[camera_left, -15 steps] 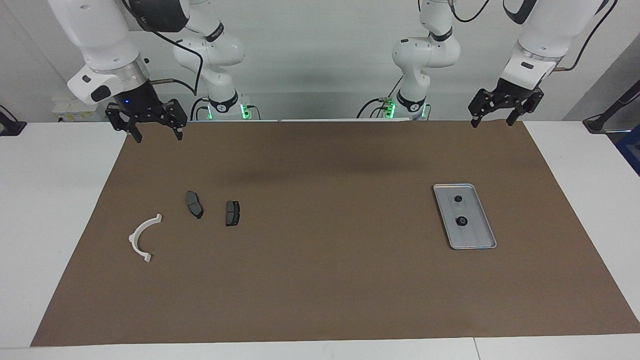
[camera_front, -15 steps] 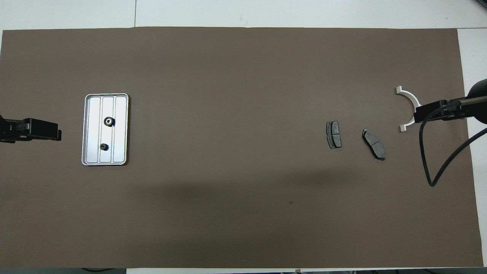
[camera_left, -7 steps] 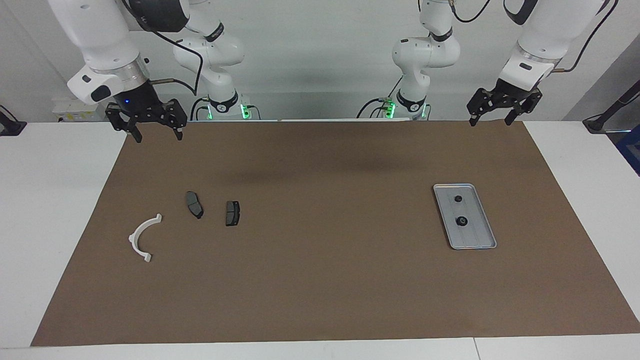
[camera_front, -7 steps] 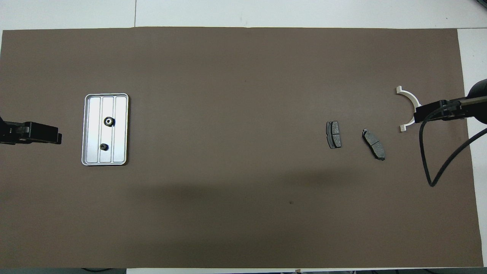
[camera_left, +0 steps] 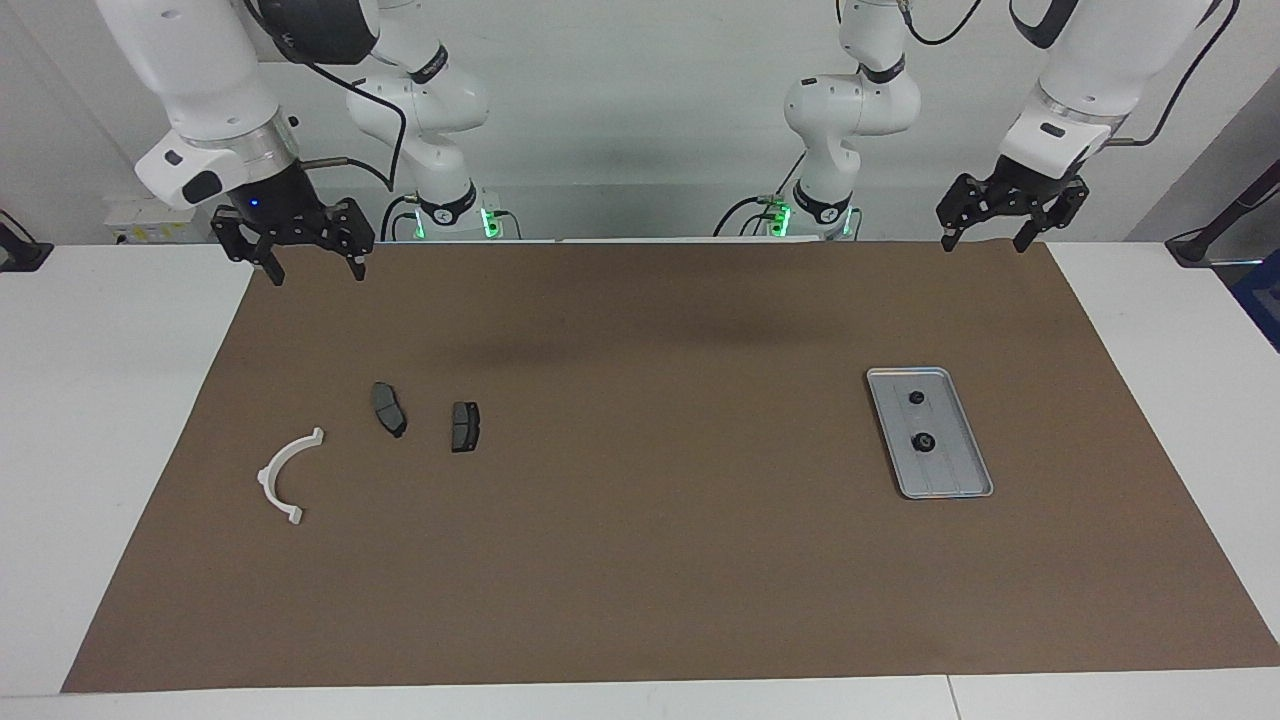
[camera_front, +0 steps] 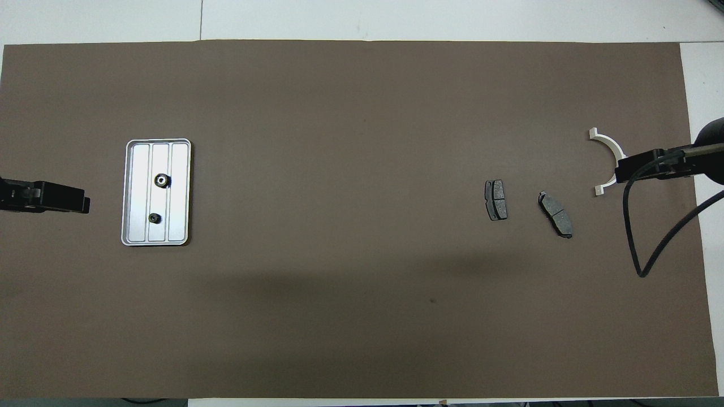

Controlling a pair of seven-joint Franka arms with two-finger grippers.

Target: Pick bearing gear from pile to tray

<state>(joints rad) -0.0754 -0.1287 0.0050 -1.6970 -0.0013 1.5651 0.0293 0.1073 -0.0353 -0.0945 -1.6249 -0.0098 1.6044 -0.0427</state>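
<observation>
Since a second ago we see nothing shifted: both grippers have stayed in place, while the parts on the mat lie as they did. Starting above the mat, we count two grippers, both raised over the mat's two opposite ends. Our left gripper hangs over the middle of the left arm's end of the brown mat (camera_left: 640,560), its fingers spread and holding nothing. Our right gripper (camera_left: 312,270) hangs near the middle of the right arm's end, likewise spread and empty, and that arm waits. On the mat we count one tray (camera_left: 958,480), silver-grey and ridged, toward the left arm's end of the table. Two bearing gears (camera_left: 916,397) lie inside it, one nearer the robots and the larger one (camera_left: 924,442) farther from them, apart from each other. Toward the right arm's end we count two dark brake-pad pieces (camera_left: 389,409), lying flat just beside each other without touching, the second (camera_left: 465,426) closer to the table's middle. Farthest out in that group lies one white curved arc (camera_left: 285,475), apart from both pads and closest to the right arm's end.
</observation>
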